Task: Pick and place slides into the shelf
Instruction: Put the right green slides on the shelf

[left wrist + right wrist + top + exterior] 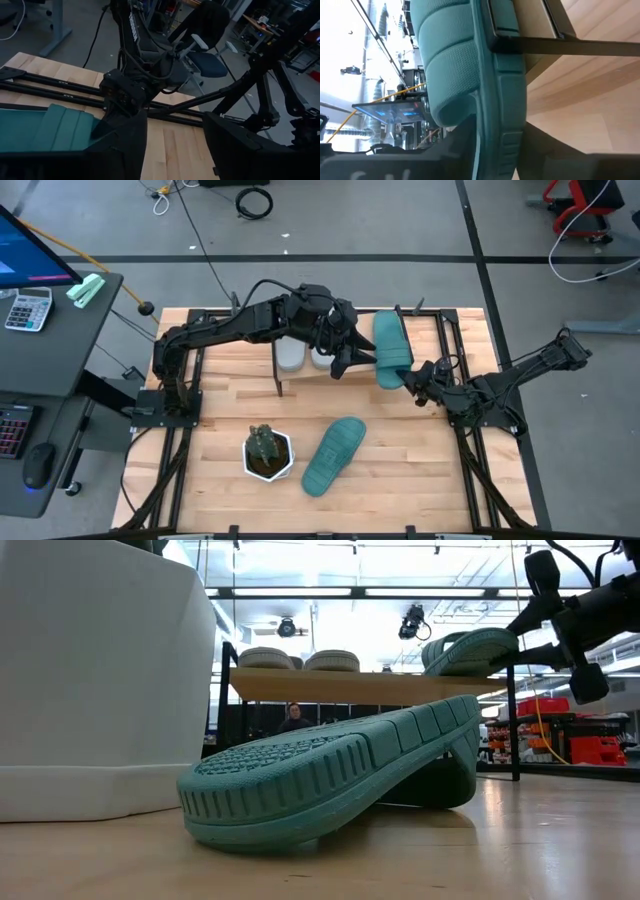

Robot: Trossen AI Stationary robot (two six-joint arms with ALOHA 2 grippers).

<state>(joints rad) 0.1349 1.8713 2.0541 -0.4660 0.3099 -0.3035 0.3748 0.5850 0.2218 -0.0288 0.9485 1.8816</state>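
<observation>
Upturned teal slide (330,775) lies on table, unplaced. Right gripper (412,376) clamps second teal slide (392,348) on shelf (365,686); release due. Left gripper (342,360) half-open alongside, empty.

**A robotics lab, by every sign**

The wooden bench (400,460) stood on a grey floor strewn with cables (254,201) — a desk with monitor (30,250) and calculator (27,309) alongside, office chair (210,60) and strip-lit ceiling beyond.
</observation>
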